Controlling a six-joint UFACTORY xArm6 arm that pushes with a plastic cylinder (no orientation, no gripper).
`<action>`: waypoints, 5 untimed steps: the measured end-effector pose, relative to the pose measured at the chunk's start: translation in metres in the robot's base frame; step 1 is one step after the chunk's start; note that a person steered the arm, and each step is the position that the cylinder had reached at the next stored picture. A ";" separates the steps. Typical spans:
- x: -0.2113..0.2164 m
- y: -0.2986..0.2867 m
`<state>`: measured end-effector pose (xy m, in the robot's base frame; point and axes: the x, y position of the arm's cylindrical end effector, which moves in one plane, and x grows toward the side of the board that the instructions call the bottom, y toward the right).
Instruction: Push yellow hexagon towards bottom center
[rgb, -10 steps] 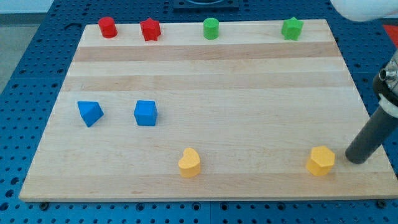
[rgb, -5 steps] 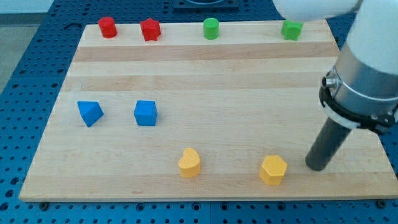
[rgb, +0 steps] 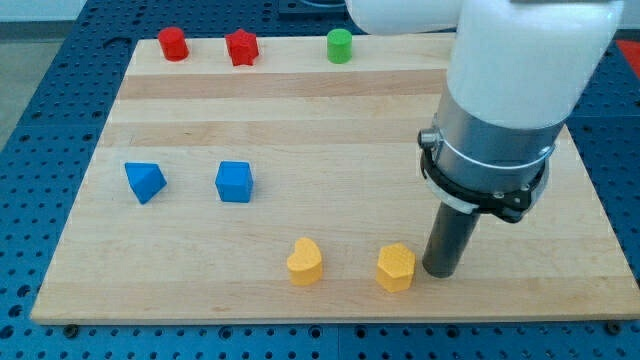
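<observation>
The yellow hexagon (rgb: 396, 267) lies near the bottom edge of the wooden board (rgb: 330, 130), a little right of the middle. My tip (rgb: 439, 272) stands right beside it, on the hexagon's right side, touching or nearly touching it. A yellow heart-shaped block (rgb: 304, 261) lies to the hexagon's left, a short gap away.
A blue triangular block (rgb: 145, 181) and a blue cube (rgb: 234, 182) sit at the view's left. A red cylinder (rgb: 173, 43), a red star (rgb: 242, 46) and a green cylinder (rgb: 339, 45) line the top edge. The arm's white body (rgb: 520, 70) hides the top right corner.
My tip has moved left along the bottom of the board, pushing the yellow hexagon left from the right side toward the bottom middle. The arm now hides the green block at the top right.
</observation>
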<state>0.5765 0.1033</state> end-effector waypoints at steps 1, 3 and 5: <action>0.009 -0.028; 0.019 -0.082; 0.019 -0.027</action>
